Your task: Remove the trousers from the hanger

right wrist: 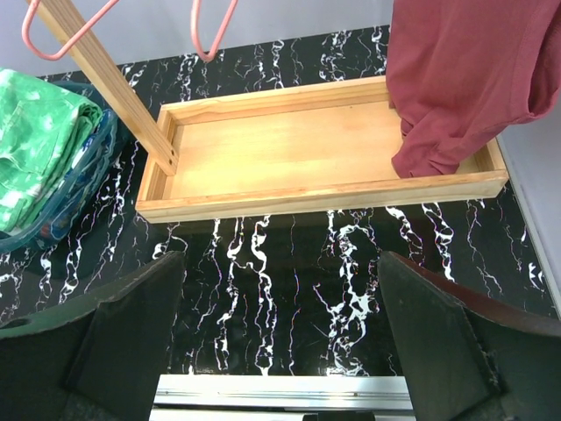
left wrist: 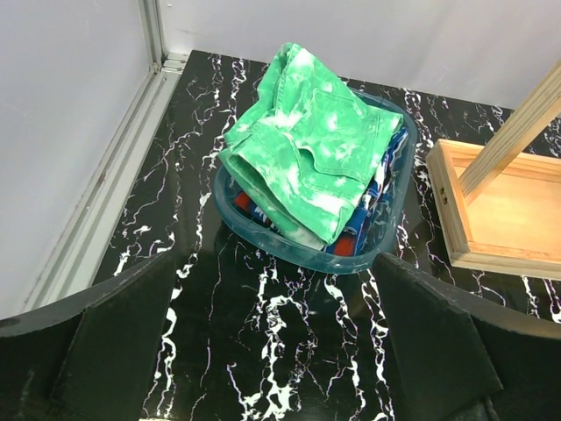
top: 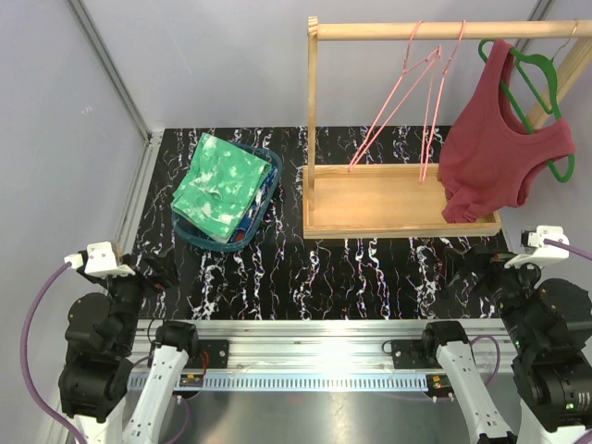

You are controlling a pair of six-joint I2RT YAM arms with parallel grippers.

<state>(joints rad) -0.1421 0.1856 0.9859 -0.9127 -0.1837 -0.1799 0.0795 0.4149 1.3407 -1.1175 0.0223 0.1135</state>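
Both pairs of trousers lie in the blue basket [left wrist: 289,256] at the left of the worktop [top: 370,268], close beside the rack. The green trousers [left wrist: 307,149] are folded on top. The blue printed trousers [left wrist: 364,224] are beneath them, showing only as a strip of blue, red and white along the basket's near-right side. The two pink hangers [top: 398,102] hang bare from the wooden rail [top: 444,30], so the job looks finished.

The cloth is soft and light, and it would sag and drape if lifted. The green pair shows a pocket and stitched seams. A thick hem or waistband edge would give a surer pinch than the flat middle, where a claw might catch one layer only.

The left claw [left wrist: 276,294] is spread and empty, short of the basket. The right claw [right wrist: 280,285] is also spread and empty, facing the rack's wooden tray [right wrist: 307,149].

Most of the blue pair is buried — its fold cannot be judged. The dark red tank top [top: 495,153] hangs on a green hanger [top: 541,83], whose hook runs to the frame edge in the top view.
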